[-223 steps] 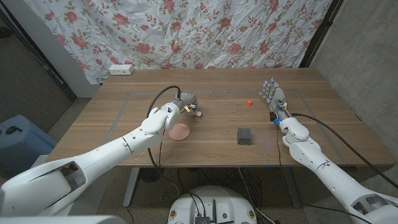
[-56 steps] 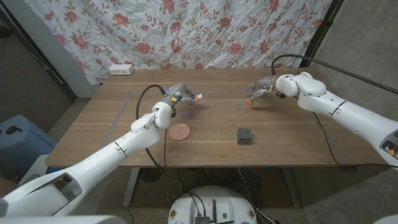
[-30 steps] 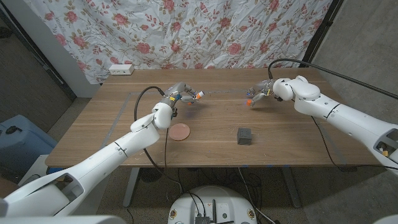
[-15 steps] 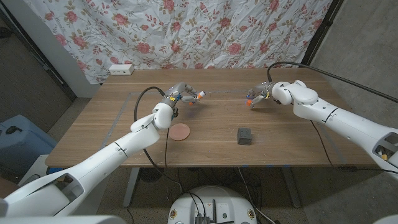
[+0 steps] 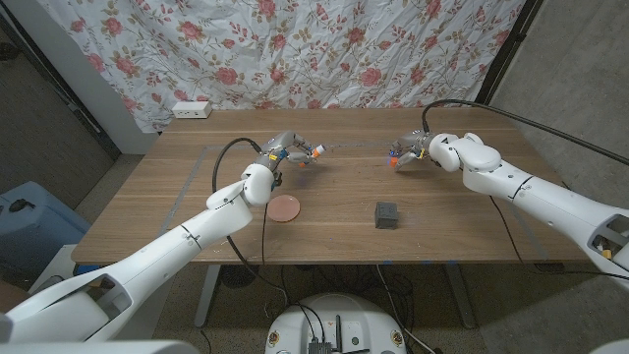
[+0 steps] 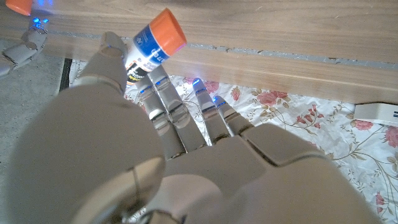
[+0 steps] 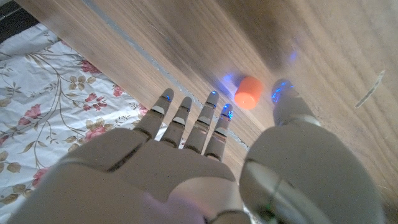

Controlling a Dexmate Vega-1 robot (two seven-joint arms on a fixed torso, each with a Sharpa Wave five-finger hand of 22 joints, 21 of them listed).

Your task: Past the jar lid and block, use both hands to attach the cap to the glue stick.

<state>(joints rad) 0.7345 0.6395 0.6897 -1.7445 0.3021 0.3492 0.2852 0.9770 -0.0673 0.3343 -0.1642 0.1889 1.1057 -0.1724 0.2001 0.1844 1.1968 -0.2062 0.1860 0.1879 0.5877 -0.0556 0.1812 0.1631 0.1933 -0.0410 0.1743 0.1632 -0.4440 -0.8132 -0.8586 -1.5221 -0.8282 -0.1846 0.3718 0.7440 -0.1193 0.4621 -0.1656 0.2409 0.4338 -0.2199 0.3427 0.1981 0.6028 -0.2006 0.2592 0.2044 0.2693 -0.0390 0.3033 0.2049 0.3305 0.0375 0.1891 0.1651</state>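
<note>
Pinching the glue stick (image 6: pixel 152 45) between thumb and fingertips, the left hand (image 5: pixel 282 152) holds it up off the wooden table (image 5: pixel 197 211) with its white end pointing toward the right hand (image 5: pixel 411 150), and the grasp looks shallow: only the middle of the tube sits against the fingers (image 6: pixel 158 99), so any sideways push during capping could tip the tube or slide it out. The right hand hovers over the small orange cap (image 7: pixel 247 92), which in the right wrist view sits just beyond the fingertips (image 7: pixel 214 115), between them and the thumb; I cannot tell from these views whether the cap is already pinched or merely bracketed, nor whether it rests on the table or is lifted. If it is not yet secured, closing too fast could flick so light a piece across the table. The two hands are well apart, so the cap has a long way to travel, and a loose pinch may drop it. The jar lid (image 5: pixel 286 207) and the dark block (image 5: pixel 386 215) lie nearer the robot than both hands, clear of the direct line between them, so collision there seems unlikely. Misalignment at the join is the main hazard.
</note>
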